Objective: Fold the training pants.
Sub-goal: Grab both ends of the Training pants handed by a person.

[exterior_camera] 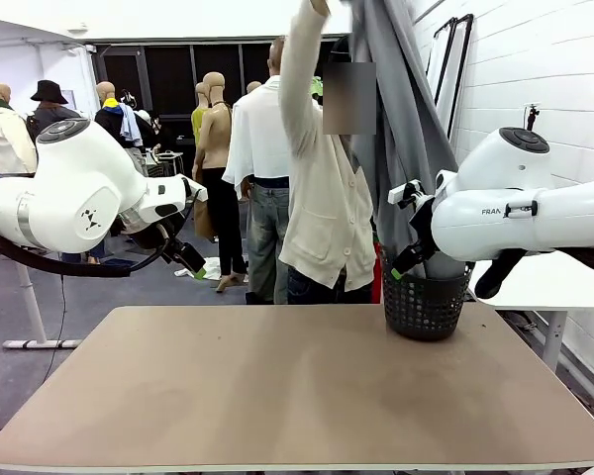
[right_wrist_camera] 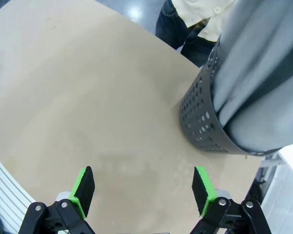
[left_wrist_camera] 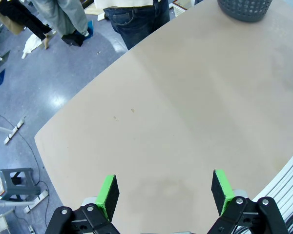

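Tabletop (right_wrist_camera: 88, 97), right wrist view, training pants (right_wrist_camera: 263, 73) hanging into basket (right_wrist_camera: 200, 117)

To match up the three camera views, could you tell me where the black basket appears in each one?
Front view: the black basket stands right of centre, near the table's far edge.
Left wrist view: the basket is at the top edge, right of centre, cropped.
Right wrist view: it sits at the right side, mid-height, with the training pants hanging into it.
Shared landmark: the person's dark jeans, just beyond the table beside the basket.
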Robot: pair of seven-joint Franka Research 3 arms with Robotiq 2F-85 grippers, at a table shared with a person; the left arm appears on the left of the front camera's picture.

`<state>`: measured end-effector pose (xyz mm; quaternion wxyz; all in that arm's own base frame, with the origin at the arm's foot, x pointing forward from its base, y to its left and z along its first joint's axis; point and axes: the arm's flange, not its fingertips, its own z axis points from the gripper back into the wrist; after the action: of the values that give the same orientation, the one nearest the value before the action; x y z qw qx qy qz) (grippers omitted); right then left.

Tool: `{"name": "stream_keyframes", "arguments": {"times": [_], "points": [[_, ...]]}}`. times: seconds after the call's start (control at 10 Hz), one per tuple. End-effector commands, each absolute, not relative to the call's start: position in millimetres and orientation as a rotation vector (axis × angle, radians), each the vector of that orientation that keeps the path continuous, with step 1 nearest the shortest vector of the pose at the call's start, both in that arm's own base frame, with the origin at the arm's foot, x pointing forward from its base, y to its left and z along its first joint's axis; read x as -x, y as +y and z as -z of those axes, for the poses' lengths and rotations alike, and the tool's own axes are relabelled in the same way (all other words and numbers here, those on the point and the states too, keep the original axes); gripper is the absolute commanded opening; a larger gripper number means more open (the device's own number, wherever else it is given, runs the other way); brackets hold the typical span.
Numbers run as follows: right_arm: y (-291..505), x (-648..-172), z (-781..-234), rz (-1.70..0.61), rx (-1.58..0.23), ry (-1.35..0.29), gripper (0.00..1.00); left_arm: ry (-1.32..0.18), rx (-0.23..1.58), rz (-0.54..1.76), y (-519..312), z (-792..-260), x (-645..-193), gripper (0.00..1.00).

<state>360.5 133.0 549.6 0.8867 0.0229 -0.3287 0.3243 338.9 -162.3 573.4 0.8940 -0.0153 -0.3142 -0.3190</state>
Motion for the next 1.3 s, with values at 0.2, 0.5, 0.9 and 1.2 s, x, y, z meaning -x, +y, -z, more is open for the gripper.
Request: {"name": "stream_keyframes", "arguments": {"times": [0.2,0.5,0.9,1.2], "points": [[133.1,-360.4,-548.2,-0.678,-0.055,-0.681,1.0,-0.65,0.034,0.662,-162.3,-572.8,-338.9,1.0],[133.1,-360.4,-548.2,-0.678,-0.055,-0.681,1.0,-0.65,0.034,0.662,-162.3,-572.8,-338.9,1.0],[133.1,-360.4,-548.2,-0.678,-0.055,-0.681,1.0,-0.65,0.034,0.662,-162.3,-572.8,-338.9,1.0],[133.1,-360.4,-548.2,-0.678,-0.055,-0.681,1.0,-0.65,0.034,0.662,-162.3,-572.8,-338.9,1.0]]}}
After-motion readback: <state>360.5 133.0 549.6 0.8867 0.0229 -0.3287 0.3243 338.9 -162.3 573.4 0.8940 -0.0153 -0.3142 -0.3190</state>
